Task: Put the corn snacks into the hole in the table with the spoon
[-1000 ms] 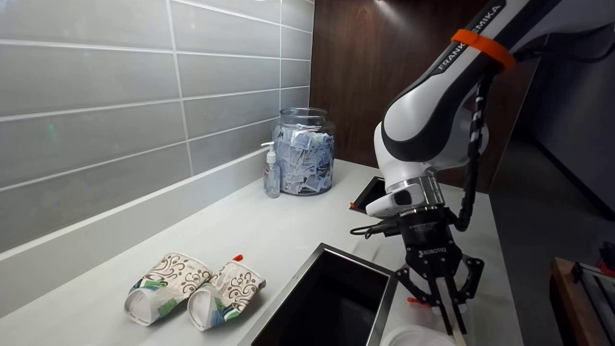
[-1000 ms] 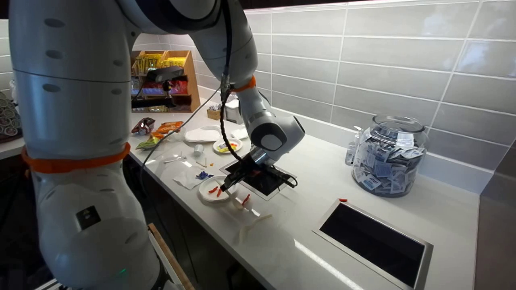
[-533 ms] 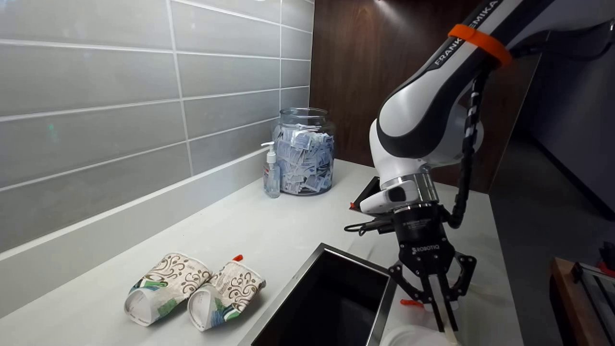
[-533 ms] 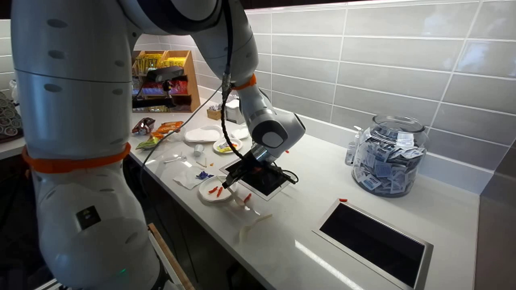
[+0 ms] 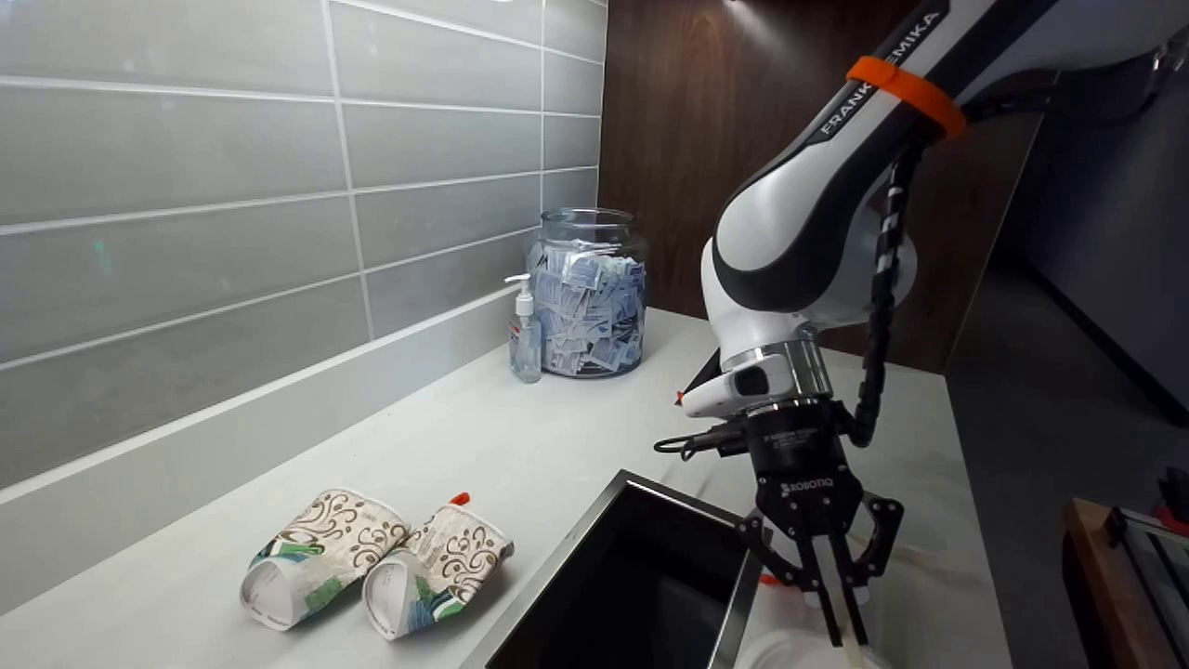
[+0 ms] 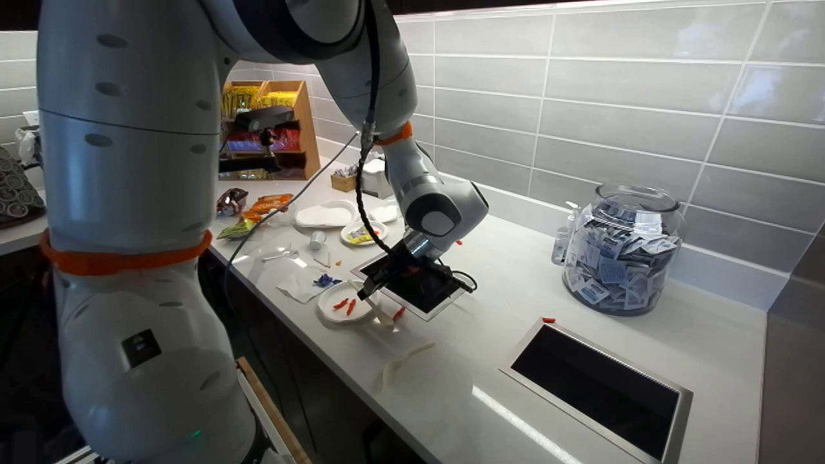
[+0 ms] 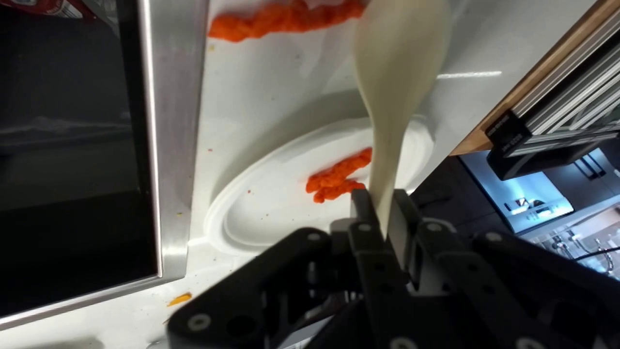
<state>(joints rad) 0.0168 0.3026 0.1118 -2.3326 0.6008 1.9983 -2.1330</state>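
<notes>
Creeping along above the table (image 5: 520,427), the arm (image 5: 790,214) sits a bit further left in an exterior view than it did a second ago, so its wrist is now closer to the hole (image 5: 641,567) nearer that camera. Pose-wise, it slants down from the upper right and bends so the wrist points down at the table at a slant, tipped about halfway over. The plate (image 7: 264,206) is right beside that hole and hasn't budged. As for the black gripper (image 7: 381,203), its fingers are pinched tight on the handle of the spoon (image 7: 390,109), one on each side, with the bowl end sticking out past the tips (another pale utensil (image 6: 392,370) is just lying on the table nearby, fwiw). Can't tell if the bowl touches the table. The loose corn snack (image 7: 281,20) has shifted toward the hole along with the spoon, and lies on the table between the steel rim and the bowl. One end of it meets the bowl in the wrist view, though I can't say if they really touch. Two more corn snacks (image 7: 339,172) lie on the plate, same spots as before.
</notes>
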